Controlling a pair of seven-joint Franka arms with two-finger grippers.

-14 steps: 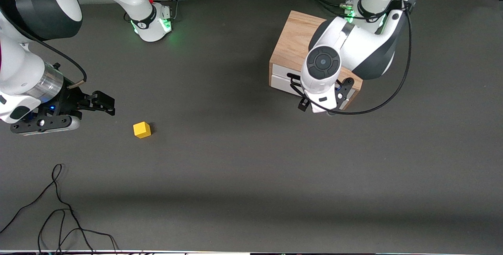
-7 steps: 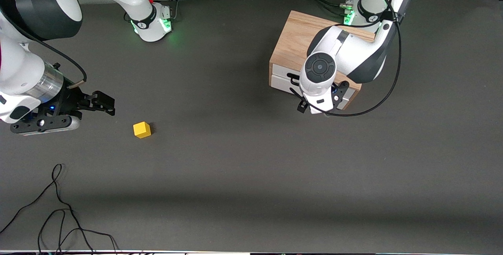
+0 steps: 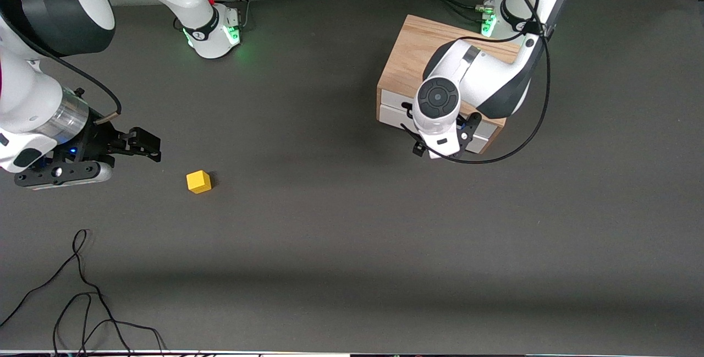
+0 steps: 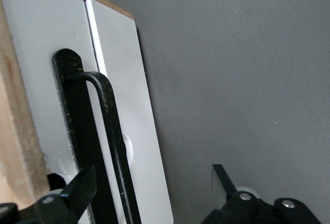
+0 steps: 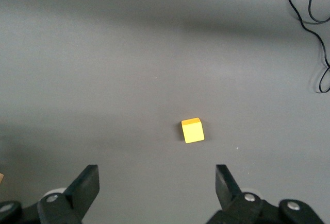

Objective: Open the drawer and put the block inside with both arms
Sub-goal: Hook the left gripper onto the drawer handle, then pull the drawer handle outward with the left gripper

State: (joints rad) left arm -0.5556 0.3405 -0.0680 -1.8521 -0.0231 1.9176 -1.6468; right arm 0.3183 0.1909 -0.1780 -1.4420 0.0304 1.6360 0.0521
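Note:
The light wooden cabinet (image 3: 415, 54) stands near the left arm's base, its white drawer (image 3: 393, 108) closed. My left gripper (image 4: 153, 185) is open in front of the drawer, its fingers straddling the black wire handle (image 4: 111, 131) without closing on it; in the front view the wrist (image 3: 438, 104) hides the hand. The yellow block (image 3: 198, 181) lies on the mat toward the right arm's end. My right gripper (image 3: 146, 145) is open and empty, held in the air beside the block; the block (image 5: 192, 130) lies ahead of its fingers (image 5: 85, 185).
Loose black cables (image 3: 82, 291) lie on the mat near the front camera at the right arm's end; they also show in the right wrist view (image 5: 309, 18). The dark grey mat (image 3: 352, 236) covers the table.
The left arm has moved its wrist and gripper in toward the drawer front. The right arm and the block have not moved.

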